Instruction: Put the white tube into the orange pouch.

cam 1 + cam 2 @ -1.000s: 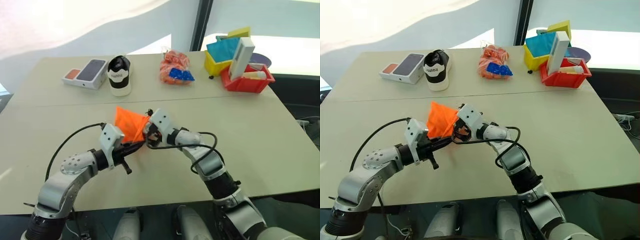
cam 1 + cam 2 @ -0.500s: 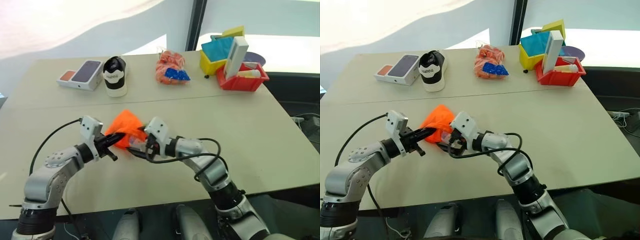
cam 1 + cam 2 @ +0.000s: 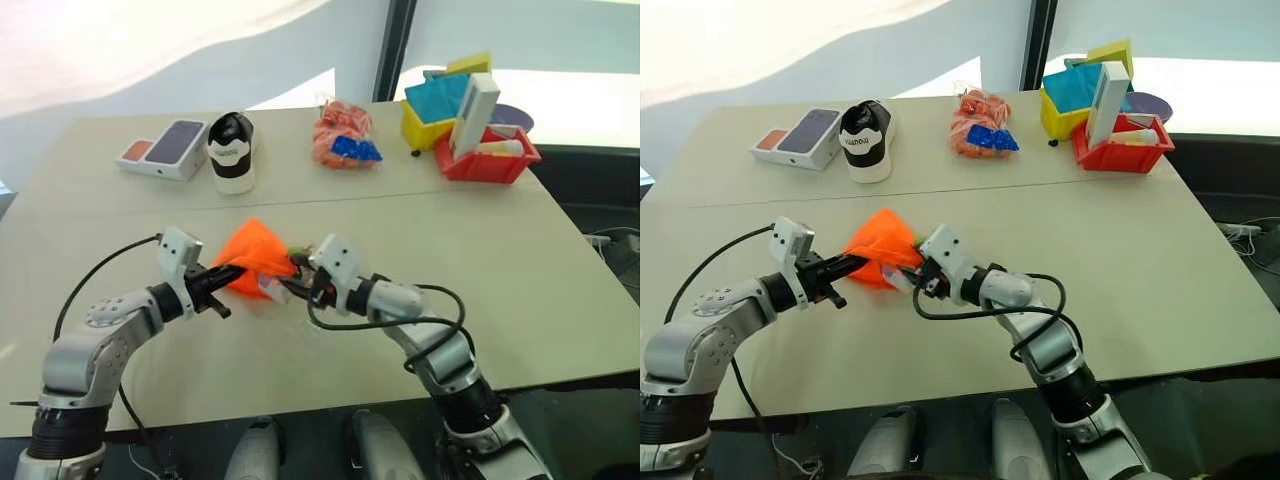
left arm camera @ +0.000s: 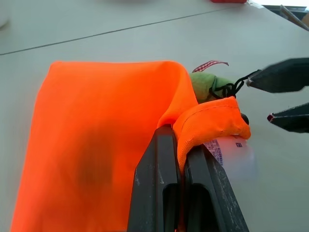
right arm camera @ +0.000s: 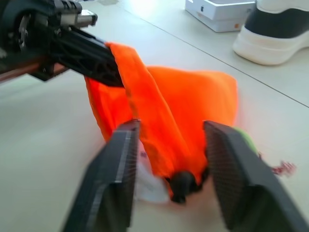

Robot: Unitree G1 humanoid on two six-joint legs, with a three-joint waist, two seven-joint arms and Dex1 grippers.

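Left claw (image 4: 179,159) pinches the orange pouch (image 3: 256,258) rim; white tube (image 4: 231,151) lies half-inside, facing the parted right claw (image 4: 277,99).

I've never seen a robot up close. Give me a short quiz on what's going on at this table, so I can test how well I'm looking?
1. Pick one. The left gripper is shut on: A) the shoe; B) the rim of the orange pouch; C) the red bin.
2. True or false: the right gripper is clamped on the shoe.
3. Short answer: what pale thing with label print peeks out at the pouch's mouth?

Key: 1 B. 2 False; its fingers stand apart near the pouch's mouth. 3 The white tube.
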